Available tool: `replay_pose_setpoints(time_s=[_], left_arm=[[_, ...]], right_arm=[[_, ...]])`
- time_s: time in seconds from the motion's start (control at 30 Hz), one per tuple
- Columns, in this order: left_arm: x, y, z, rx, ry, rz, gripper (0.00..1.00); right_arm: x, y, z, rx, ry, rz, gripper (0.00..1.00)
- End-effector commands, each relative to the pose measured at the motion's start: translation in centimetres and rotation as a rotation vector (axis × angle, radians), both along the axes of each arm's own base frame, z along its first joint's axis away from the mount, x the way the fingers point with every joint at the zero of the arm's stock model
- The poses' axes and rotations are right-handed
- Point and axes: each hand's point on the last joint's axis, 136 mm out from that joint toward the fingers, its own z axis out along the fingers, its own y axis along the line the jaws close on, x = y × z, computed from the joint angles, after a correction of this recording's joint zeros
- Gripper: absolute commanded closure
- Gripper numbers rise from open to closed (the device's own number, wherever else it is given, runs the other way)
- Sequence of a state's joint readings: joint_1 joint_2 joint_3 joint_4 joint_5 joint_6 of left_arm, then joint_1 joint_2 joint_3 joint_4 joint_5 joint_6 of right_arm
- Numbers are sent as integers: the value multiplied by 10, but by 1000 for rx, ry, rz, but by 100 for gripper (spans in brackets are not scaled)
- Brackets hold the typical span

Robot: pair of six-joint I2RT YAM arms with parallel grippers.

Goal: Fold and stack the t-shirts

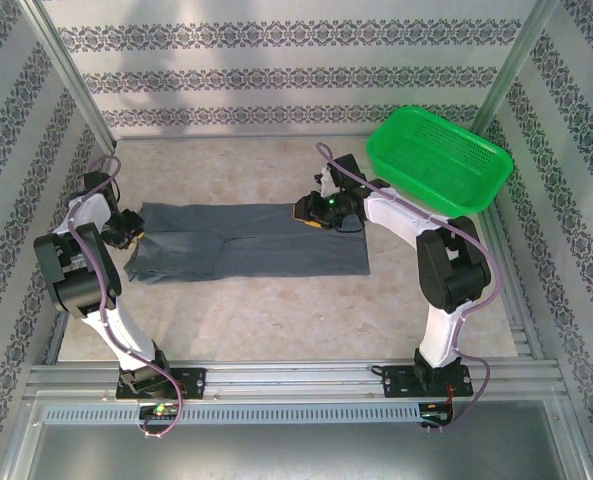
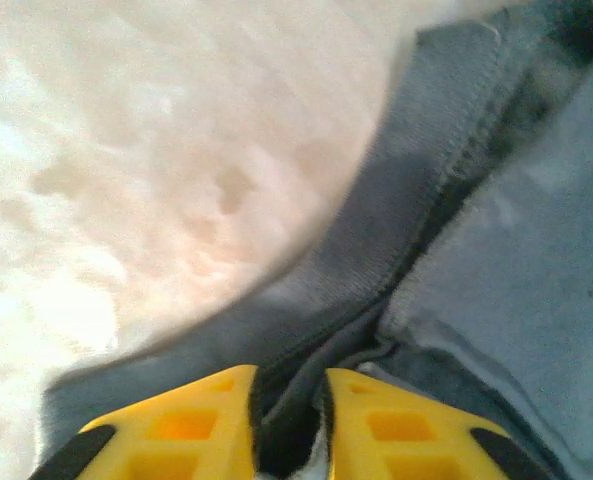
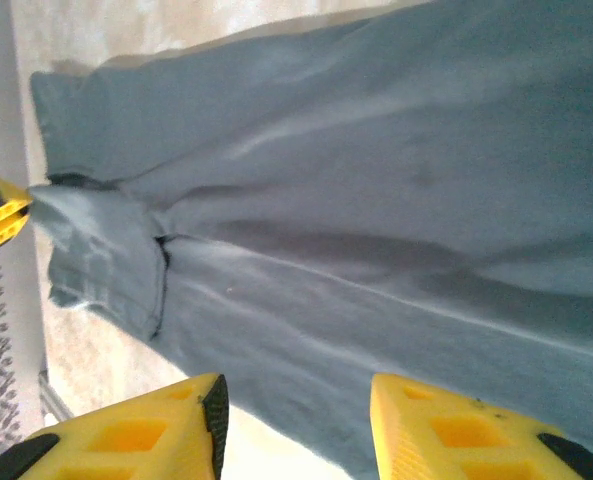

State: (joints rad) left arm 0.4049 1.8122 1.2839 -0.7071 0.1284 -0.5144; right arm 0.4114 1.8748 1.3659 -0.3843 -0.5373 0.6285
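**Arms set at the left end and far edge of the flat grey shirt**

Left arm [image 1: 76,270]: elbow folded up high, forearm reaching down and inward. The left gripper [image 1: 134,232] is low at the left end of the t-shirt [image 1: 246,245]. In the left wrist view its [image 2: 291,385] yellow fingers [image 2: 211,415] stand a narrow gap apart, and a stitched fold of the shirt [image 2: 536,250] runs into that gap. Cannot tell whether the cloth is pinched or let go.

Right arm [image 1: 446,265]: upright lower link, forearm stretched left across the table [image 1: 276,320]. The right gripper [image 1: 316,210] hangs over the shirt's far edge, right of its middle. In the right wrist view the jaws of this gripper [image 3: 296,400] are spread apart with nothing between them, above the cloth [image 3: 376,180].

The shirt lies flat as a long band across the middle of the table, sleeve end to the left.

A green basket [image 1: 496,165] stands at the far right corner, just behind the right forearm and clear of the shirt.
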Motion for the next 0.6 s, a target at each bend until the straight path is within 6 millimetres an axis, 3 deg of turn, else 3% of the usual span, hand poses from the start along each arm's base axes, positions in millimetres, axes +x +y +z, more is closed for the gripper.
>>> replay_pose_setpoints(time_s=[0.0,0.1,0.23,0.37,0.47,0.57], left_arm=[[-9,2,37,155,-7,7,69],[-10,-25,42,126,-33,9,70],[-6,-82,15,-61,-43,51,76],[0,-127,-13,-142,-14,76,80],[1,-144,-35,-181,31,113,83],[8,-141,-49,-157,60,128,84]], right_arm=[[12,-34,-1,-105,-9,-91,60],[18,-69,-18,-195,36,-170,66],[26,-107,-41,-324,68,-215,72],[37,-125,-58,-454,89,-194,76],[42,-126,-71,-491,119,-174,76],[35,-128,-86,-526,184,-154,77]])
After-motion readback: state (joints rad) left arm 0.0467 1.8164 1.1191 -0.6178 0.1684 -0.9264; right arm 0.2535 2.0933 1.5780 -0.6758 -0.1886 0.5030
